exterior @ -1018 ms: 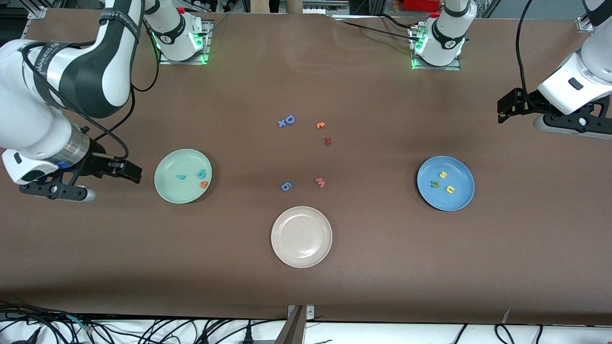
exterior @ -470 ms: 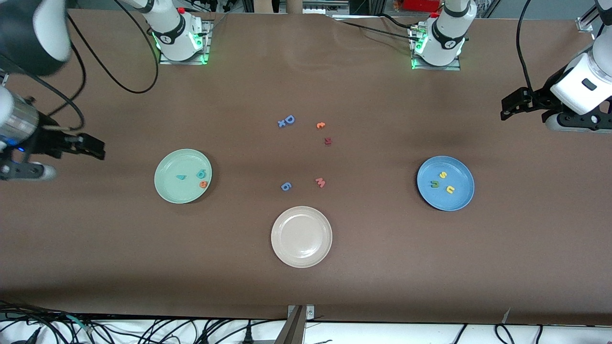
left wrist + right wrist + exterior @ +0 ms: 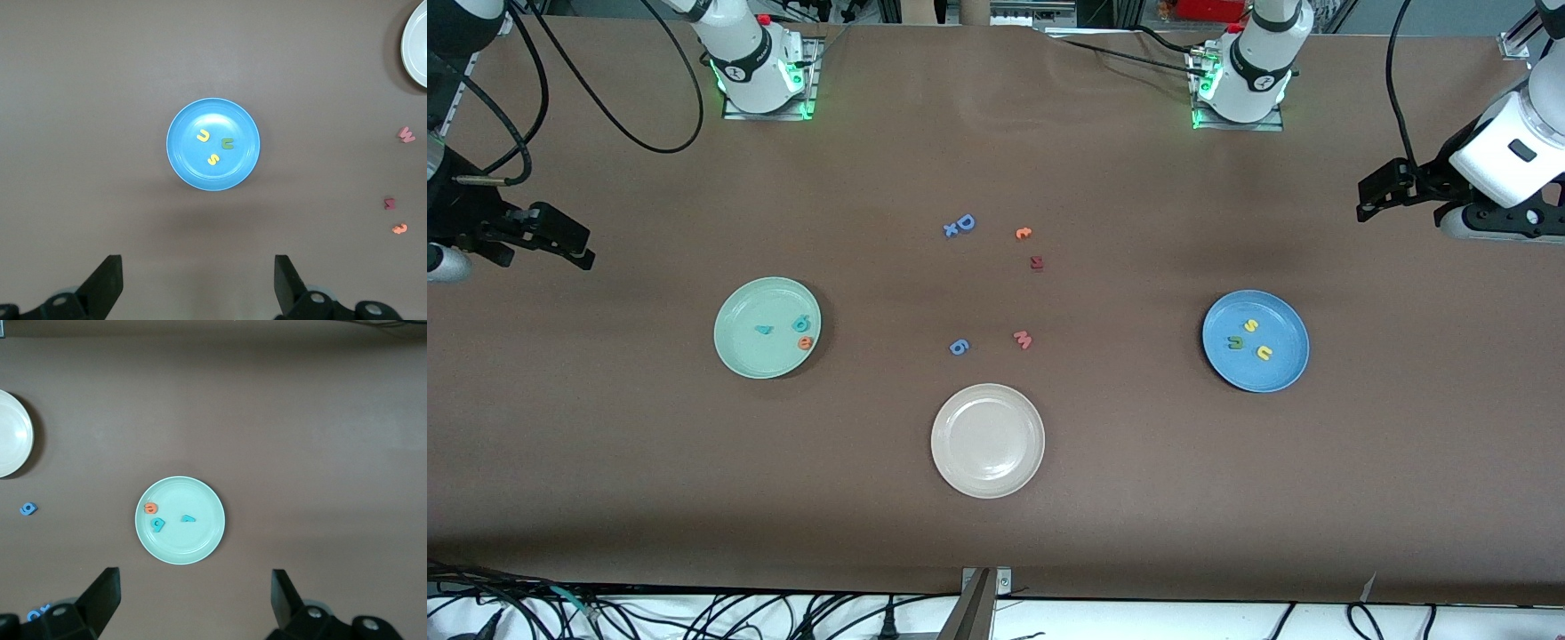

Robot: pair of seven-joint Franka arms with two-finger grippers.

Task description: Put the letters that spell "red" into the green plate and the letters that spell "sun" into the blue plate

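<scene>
Front view: r, e, d (image 3: 804,324) lay in green plate (image 3: 738,356); s, u, n (image 3: 1251,339) in blue plate (image 3: 1285,373). Left hand (image 3: 197,283) and right hand (image 3: 193,600) hung empty, fingers apart. Judged complete; best to park both arms clear of plates.

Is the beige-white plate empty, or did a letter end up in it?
Empty. The beige-white plate shows only bare surface; the blue 6 and pink m lie on the table beside it.

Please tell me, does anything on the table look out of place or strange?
Nothing stands out. The green plate holds r, e, d; the blue plate holds s, u, n. The beige plate is empty. Both grippers are open.
</scene>
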